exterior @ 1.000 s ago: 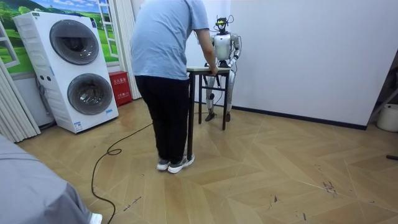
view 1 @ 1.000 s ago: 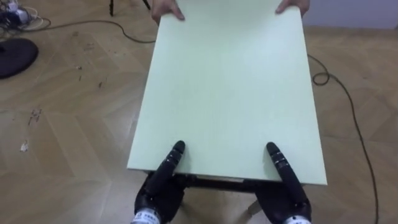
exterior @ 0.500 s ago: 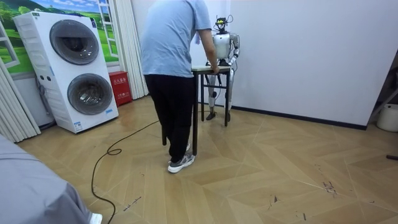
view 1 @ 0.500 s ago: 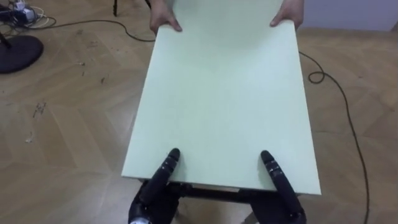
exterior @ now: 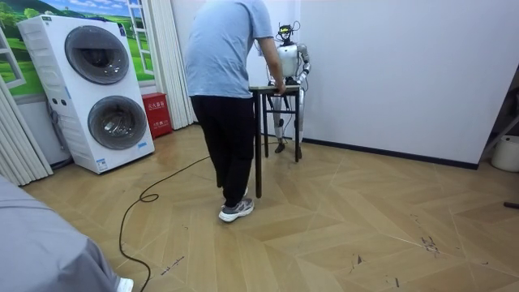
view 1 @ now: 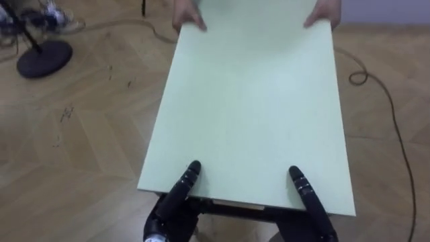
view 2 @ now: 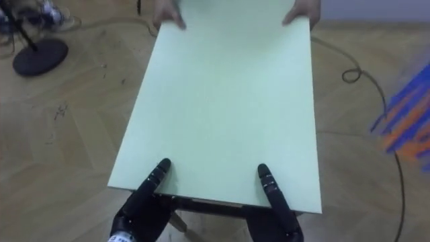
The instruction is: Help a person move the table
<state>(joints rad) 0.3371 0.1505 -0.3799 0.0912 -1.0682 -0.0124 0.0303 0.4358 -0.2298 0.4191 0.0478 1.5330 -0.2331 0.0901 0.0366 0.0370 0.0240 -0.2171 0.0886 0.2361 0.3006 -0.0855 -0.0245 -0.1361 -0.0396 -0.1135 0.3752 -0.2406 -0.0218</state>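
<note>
A pale green table (view 1: 248, 101) stretches away in front of me. My left hand (view 1: 176, 202) grips its near edge on the left, thumb lying on top and the rest of the hand under the edge. My right hand (view 1: 310, 202) holds the same edge on the right in the same way. At the far end, a person's two hands (view 1: 188, 15) clasp the corners. In the room view the person (exterior: 223, 81) stands mid-step at one end of the table (exterior: 272, 88), and I stand at the other end, close to the white wall.
A black round stand base (view 1: 44, 57) sits on the wooden floor at the far left. A dark cable (view 1: 379, 94) runs along the floor to the right of the table. Stacked washing machines (exterior: 97, 89) and a red box (exterior: 156, 113) stand at the room view's left.
The person has stepped towards me, and the table has shifted with them to the room view's right, nearer the wall. Both my hands keep their hold on the near edge.
</note>
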